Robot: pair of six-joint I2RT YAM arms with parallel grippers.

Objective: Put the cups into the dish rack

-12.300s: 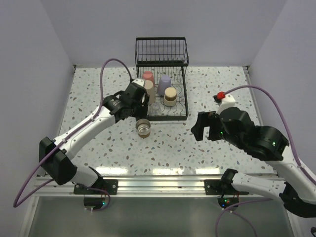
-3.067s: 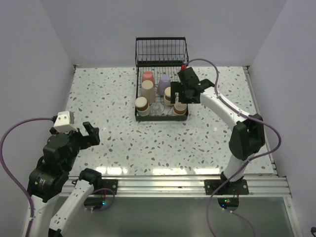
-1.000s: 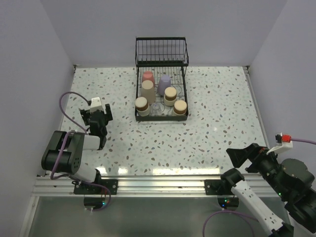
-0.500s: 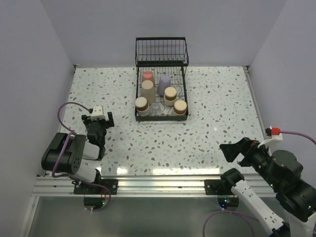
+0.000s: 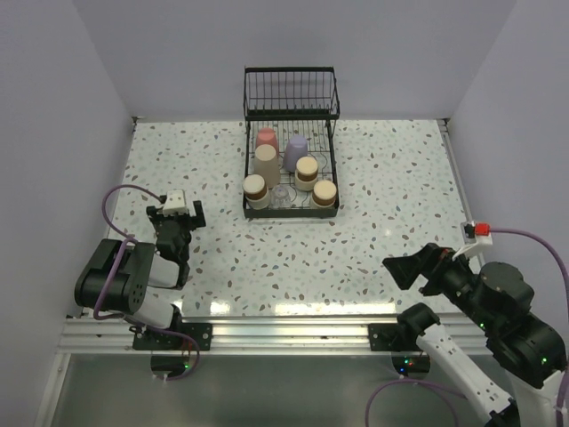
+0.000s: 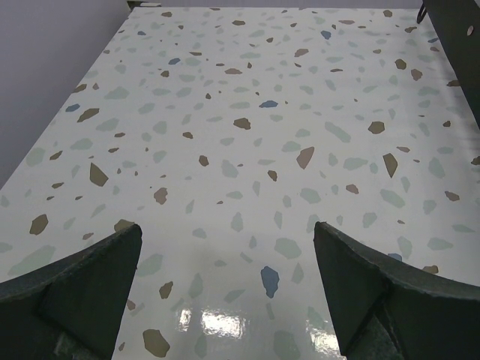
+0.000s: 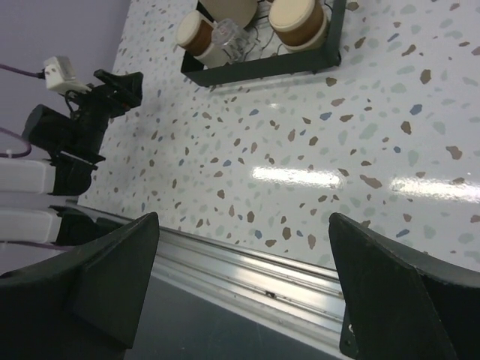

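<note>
- Bench [image 5: 400, 178]: speckled top, seen whole from above.
- Rack [image 5: 334, 182]: black wire, at the middle of the bench's far edge. Its upright basket [image 5: 291, 93] is on the far side and its flat tray [image 5: 291, 214] reaches toward the bench centre.
- All seven cups stand inside the tray; none is on the bare bench.
- Pink cup [image 5: 266, 138]: far-left of the tray, just before the basket.
- Lavender cup [image 5: 296, 149]: beside the pink cup, on its right.
- Beige cup [image 5: 266, 165]: just in front of the pink cup.
- Left brown cup [image 5: 255, 189]: at the tray's near-left corner, pale end up.
- Middle brown cup [image 5: 307, 171]: just in front of the lavender cup.
- Right brown cup [image 5: 324, 193]: at the tray's near-right corner.
- Clear cup [image 5: 282, 193]: at the tray's near rim, between the left and right brown cups.
- Left tool [image 5: 175, 215]: low over the bench by its left edge, well apart from the rack. Jaws are wide, and only bare bench shows between them in the wrist view [image 6: 225, 247].
- Right tool [image 5: 414, 265]: above the bench's near edge, toward the near-right corner, well apart from the rack. Jaws are wide and hold nothing [image 7: 244, 240].
- The right wrist view takes in the tray's near rim and the left arm [image 7: 64, 135].
</note>
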